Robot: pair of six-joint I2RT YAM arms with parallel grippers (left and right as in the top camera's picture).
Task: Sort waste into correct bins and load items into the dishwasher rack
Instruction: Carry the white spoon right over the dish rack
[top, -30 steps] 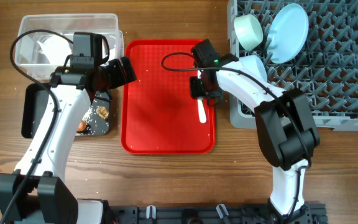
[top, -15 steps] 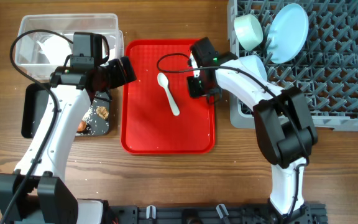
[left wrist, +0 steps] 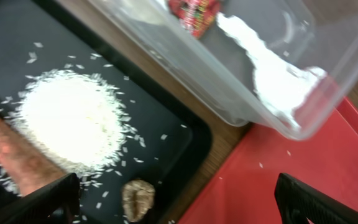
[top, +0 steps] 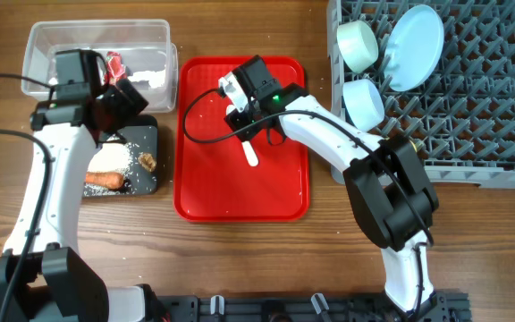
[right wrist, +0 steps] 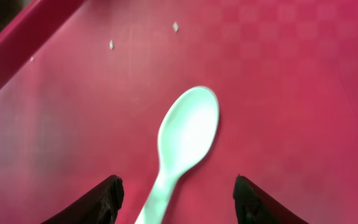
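A white plastic spoon point(right wrist: 185, 134) lies flat on the red serving tray point(top: 204, 179). My right gripper point(right wrist: 179, 199) hovers over its handle, open, with a finger on either side and not touching it. In the overhead view this gripper point(top: 244, 121) covers the spoon's bowl, and the handle point(top: 251, 154) sticks out. My left gripper point(left wrist: 179, 205) is wide open and empty over the black tray point(left wrist: 185, 134), which holds rice point(left wrist: 73, 121), a carrot point(left wrist: 11, 155) and a brown scrap point(left wrist: 137, 198). The clear tub point(left wrist: 328, 68) holds a red wrapper point(left wrist: 194, 12) and a napkin point(left wrist: 272, 87).
The grey dishwasher rack point(top: 472, 134) fills the right side, holding a pale blue plate point(top: 416, 46) and two bowls point(top: 358, 43) point(top: 365, 103). A few rice grains lie on the red tray. Bare wooden table point(top: 240, 259) runs along the front.
My right gripper has moved left across the red tray and opened, and the spoon now lies loose under it. My left arm has swung back left, uncovering the black tray.
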